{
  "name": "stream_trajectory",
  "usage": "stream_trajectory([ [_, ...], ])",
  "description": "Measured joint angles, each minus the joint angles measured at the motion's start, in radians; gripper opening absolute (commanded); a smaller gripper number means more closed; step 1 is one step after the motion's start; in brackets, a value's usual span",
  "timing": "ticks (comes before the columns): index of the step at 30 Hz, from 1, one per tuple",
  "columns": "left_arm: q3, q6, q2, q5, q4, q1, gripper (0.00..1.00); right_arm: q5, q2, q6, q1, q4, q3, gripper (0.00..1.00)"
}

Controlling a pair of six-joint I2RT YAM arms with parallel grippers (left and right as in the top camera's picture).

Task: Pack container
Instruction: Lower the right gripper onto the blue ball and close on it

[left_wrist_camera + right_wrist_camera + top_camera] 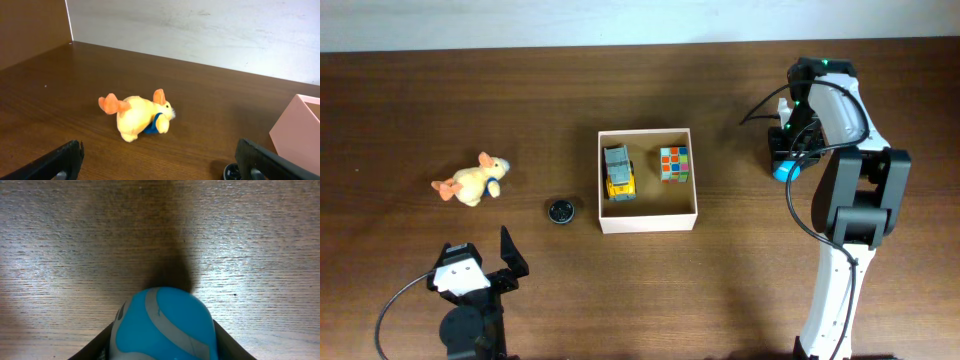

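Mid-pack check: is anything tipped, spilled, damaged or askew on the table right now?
Nothing is spilled or damaged. Only the yellow plush toy looks odd, lying on its side, left of the container. The toy truck and puzzle cube sit inside it.

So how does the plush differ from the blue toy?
The plush is yellow with orange parts; the blue toy is blue with grey bands. The plush looks lumpy, the blue toy smooth and rounded. The plush lies free left of the box; the blue toy sits right of it, between the fingers of the right gripper. Both are on the table, outside the box.
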Motion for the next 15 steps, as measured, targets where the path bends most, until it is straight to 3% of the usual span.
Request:
stream_trajectory([
  [9, 0.000, 0.000, 0.000, 0.000, 0.000, 0.000, 0.99, -0.001, 0.000, 0.000, 0.000, -0.053, 0.010, 0.45],
  [15, 0.000, 0.000, 0.000, 0.000, 0.000, 0.000, 0.99, -0.017, 0.000, 0.000, 0.000, -0.127, 0.125, 0.45],
])
